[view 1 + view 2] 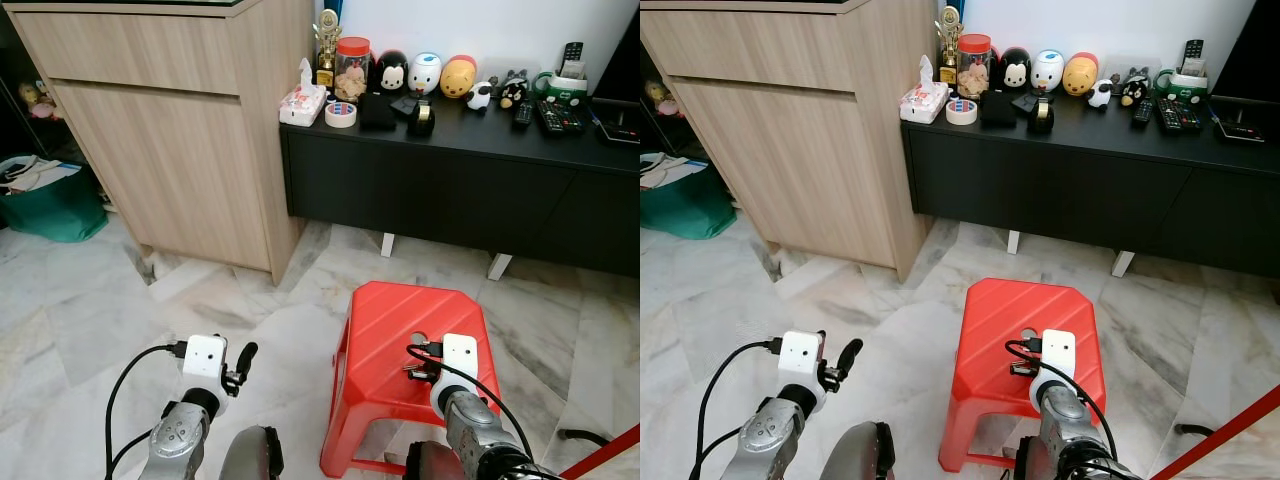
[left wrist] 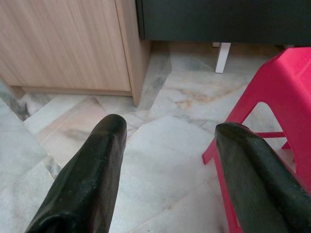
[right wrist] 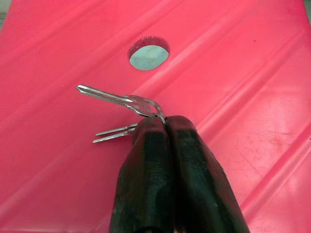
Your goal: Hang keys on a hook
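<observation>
The keys (image 3: 127,108) were held pinched in the closed right tool (image 3: 164,121) just above the red stool (image 1: 385,318), near its centre hole (image 3: 148,53); the left tool (image 2: 167,145) was held open beside the stool, over the floor (image 2: 160,160)

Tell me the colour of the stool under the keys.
Red, plain; the stool shows best in the right wrist view, beneath the keys.

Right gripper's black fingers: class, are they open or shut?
Shut. The right gripper has its black fingers pressed together on the silver metal keys above the red plastic stool.
</observation>
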Robot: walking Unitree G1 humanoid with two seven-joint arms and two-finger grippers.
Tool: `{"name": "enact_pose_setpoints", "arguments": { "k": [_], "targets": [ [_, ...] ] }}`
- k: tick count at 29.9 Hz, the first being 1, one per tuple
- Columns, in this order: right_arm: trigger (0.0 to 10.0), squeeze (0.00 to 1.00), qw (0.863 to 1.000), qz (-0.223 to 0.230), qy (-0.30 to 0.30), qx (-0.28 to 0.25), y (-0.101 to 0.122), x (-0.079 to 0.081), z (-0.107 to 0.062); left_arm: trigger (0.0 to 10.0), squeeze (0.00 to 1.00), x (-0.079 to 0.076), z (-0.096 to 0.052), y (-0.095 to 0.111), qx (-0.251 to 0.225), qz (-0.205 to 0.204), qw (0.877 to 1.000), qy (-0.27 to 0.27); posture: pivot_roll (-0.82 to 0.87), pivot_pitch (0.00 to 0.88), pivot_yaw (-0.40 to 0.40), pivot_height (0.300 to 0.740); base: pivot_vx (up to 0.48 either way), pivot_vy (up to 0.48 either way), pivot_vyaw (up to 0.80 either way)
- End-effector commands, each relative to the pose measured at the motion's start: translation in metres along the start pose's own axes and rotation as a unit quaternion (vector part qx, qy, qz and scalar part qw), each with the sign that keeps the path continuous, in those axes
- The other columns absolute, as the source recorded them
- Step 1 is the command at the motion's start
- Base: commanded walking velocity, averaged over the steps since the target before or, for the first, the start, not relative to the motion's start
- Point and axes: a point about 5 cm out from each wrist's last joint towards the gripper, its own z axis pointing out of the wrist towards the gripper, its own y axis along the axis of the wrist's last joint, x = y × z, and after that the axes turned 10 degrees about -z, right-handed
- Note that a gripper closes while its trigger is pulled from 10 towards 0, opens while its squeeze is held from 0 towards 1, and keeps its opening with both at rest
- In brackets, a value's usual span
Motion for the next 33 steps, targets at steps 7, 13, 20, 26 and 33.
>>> {"name": "enact_pose_setpoints", "arguments": {
  "k": [7,13,20,26,33],
  "targets": [
    [1.4,0.0,1.0,0.003,0.0,-0.014,0.007,0.001,0.001,10.0,0.0,0.0,0.001,0.001,-0.002,0.005,1.0,-0.002,0.11,0.0,0.009,0.601,0.0,0.0,0.0],
    [1.4,0.0,1.0,0.003,0.0,-0.014,0.007,0.001,0.001,10.0,0.0,0.0,0.001,0.001,-0.002,0.005,1.0,-0.002,0.11,0.0,0.009,0.601,0.0,0.0,0.0],
    [10.0,0.0,0.992,0.027,0.022,-0.125,0.044,-0.004,0.0,10.0,0.0,0.001,0.001,0.003,-0.013,0.001,1.0,0.014,0.11,0.0,-0.013,0.601,0.0,0.0,0.0],
    [10.0,0.0,0.992,0.027,0.022,-0.122,0.042,-0.004,0.0,10.0,0.0,0.001,0.001,0.002,-0.012,0.001,1.0,0.013,0.11,0.0,-0.012,0.601,0.0,0.0,0.0],
    [10.0,0.0,0.992,0.018,0.027,-0.125,0.043,-0.005,0.0,10.0,0.0,0.001,0.002,0.002,-0.013,0.001,1.0,0.013,0.11,0.0,-0.012,0.601,0.0,0.0,0.0]
  ]
}}
